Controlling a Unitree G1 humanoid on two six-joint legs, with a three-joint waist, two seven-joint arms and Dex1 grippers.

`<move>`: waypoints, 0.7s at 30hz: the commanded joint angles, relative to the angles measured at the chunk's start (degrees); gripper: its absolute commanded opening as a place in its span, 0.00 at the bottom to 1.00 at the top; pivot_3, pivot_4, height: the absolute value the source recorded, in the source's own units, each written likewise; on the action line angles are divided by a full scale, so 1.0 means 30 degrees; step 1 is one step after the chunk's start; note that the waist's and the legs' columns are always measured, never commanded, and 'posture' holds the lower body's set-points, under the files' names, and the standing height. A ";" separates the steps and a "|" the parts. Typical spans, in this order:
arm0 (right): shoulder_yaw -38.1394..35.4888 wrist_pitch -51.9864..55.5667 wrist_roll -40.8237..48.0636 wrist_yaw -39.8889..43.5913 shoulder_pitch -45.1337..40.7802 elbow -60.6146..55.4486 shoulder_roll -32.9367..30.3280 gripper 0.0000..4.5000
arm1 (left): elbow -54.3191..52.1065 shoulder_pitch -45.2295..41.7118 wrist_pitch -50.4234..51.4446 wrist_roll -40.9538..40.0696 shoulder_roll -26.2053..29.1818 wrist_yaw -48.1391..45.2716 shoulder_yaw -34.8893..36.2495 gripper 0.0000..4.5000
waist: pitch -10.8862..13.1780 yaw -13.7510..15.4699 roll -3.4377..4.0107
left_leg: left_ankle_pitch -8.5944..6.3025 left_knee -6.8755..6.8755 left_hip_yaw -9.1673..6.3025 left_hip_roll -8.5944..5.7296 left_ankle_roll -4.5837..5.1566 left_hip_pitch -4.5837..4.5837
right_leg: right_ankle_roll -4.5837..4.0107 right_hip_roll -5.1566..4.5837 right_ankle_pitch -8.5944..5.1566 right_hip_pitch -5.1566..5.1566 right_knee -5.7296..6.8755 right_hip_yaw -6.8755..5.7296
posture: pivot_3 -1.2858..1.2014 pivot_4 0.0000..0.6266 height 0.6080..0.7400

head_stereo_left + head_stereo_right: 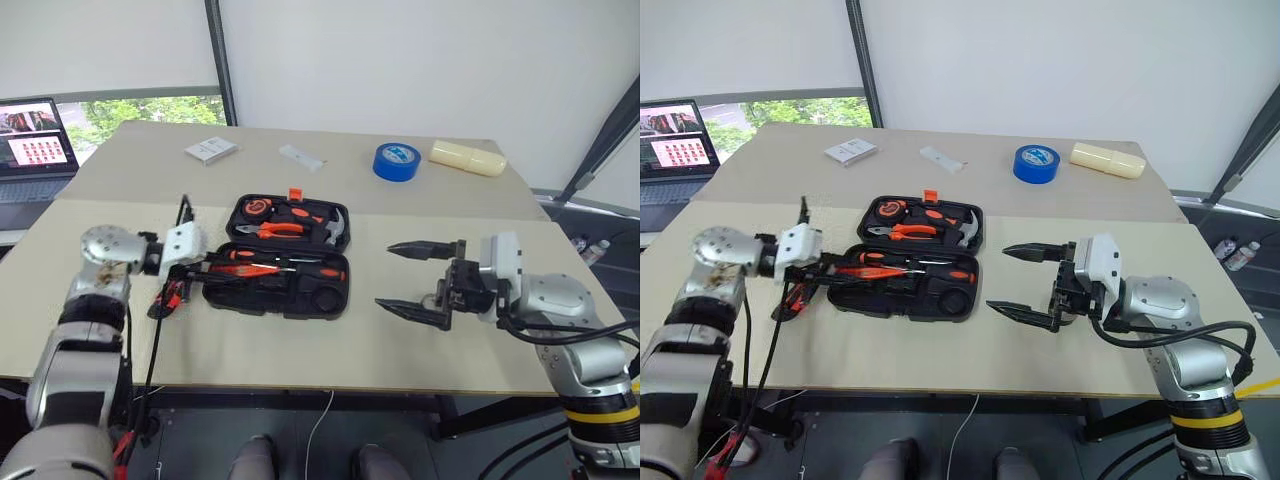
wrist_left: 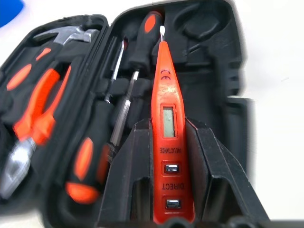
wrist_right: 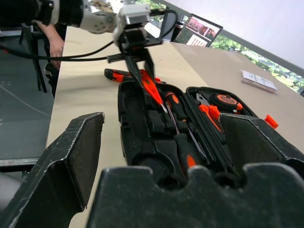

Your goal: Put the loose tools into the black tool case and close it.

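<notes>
Two black fingers of the left gripper clench the small red plastic voltage tester over the open flat black plastic tool case, at its nine o'clock edge. The right gripper hangs agape at three o'clock. Released crooked, the tester could miss its recess and block closing.

Silver arms w/ black joints, white wrist blocks, black cables; left gripper, right gripper: black fingers.
</notes>
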 commanded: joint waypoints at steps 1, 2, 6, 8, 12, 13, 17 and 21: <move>-0.0865 0.0019 0.0136 -0.0492 0.0624 -0.1180 -0.0229 1.00 | 0.1075 -0.1078 -0.1162 0.1389 -0.0243 0.1012 -0.0799 0.11 | 0.0001 -0.0047 0.0000 | 0.0000 0.0000 0.0001 0.0000 0.0000 -0.0001 | 0.0001 0.0002 0.0000 -0.0006 0.0001 0.0007 | 0.52 0.24 1.00; -0.0913 0.0021 0.0146 -0.0596 0.0840 -0.1339 -0.0232 1.00 | 0.1311 -0.1260 -0.1450 0.1617 -0.0277 0.0882 -0.0981 0.11 | 0.0001 -0.0068 0.0000 | -0.0001 0.0000 0.0000 0.0001 0.0001 -0.0002 | 0.0000 0.0005 0.0001 -0.0009 0.0002 0.0009 | 0.52 0.24 1.00; -0.1168 0.0035 0.0164 -0.0935 0.1641 -0.1824 -0.0293 1.00 | 0.2368 -0.2149 -0.2027 0.3209 -0.0074 0.1919 -0.1936 0.11 | 0.0002 -0.0047 -0.0001 | 0.0000 0.0000 -0.0006 0.0004 0.0002 -0.0001 | -0.0001 0.0011 0.0001 -0.0017 0.0013 0.0009 | 0.52 0.24 1.00; -0.1330 0.0129 0.0200 -0.1038 0.1968 -0.1965 -0.0405 1.00 | 0.2829 -0.2577 -0.1848 0.3828 0.0013 0.2692 -0.2216 0.11 | 0.0002 -0.0012 0.0000 | 0.0000 0.0009 -0.0011 -0.0001 0.0002 -0.0001 | 0.0004 0.0006 0.0004 -0.0006 0.0009 0.0008 | 0.52 0.24 1.00; -0.1568 0.0156 0.0251 -0.1112 0.2328 -0.2033 -0.0663 1.00 | 0.3462 -0.3084 -0.1230 0.4364 0.0009 0.4001 -0.2152 0.11 | 0.0002 -0.0014 0.0000 | 0.0000 0.0029 -0.0011 -0.0004 0.0002 0.0000 | 0.0018 0.0000 0.0012 0.0005 0.0006 0.0012 | 0.52 0.24 1.00; -0.1633 0.0148 0.0266 -0.1121 0.2364 -0.2010 -0.0721 1.00 | 0.3556 -0.3130 -0.1160 0.4421 0.0037 0.3986 -0.2137 0.11 | 0.0002 -0.0014 0.0000 | 0.0000 0.0032 -0.0011 -0.0004 0.0003 0.0000 | 0.0018 0.0001 0.0013 0.0002 0.0010 0.0010 | 0.52 0.24 1.00; -0.1705 0.0133 0.0288 -0.1107 0.2388 -0.1911 -0.0827 1.00 | 0.3813 -0.2938 -0.1526 0.4879 0.0460 0.3565 -0.2444 0.11 | 0.0002 -0.0042 0.0000 | 0.0007 0.0038 -0.0016 -0.0001 0.0013 0.0000 | 0.0019 0.0005 0.0021 0.0001 0.0014 0.0009 | 0.52 0.24 1.00; -0.1671 0.0150 0.0242 -0.1137 0.2441 -0.1946 -0.0774 1.00 | 0.3982 -0.2442 -0.2339 0.4629 0.0705 0.2368 -0.2235 0.11 | 0.0001 -0.0085 0.0001 | 0.0007 0.0037 -0.0015 0.0002 0.0014 0.0002 | 0.0018 0.0008 0.0022 -0.0002 0.0013 0.0012 | 0.52 0.24 1.00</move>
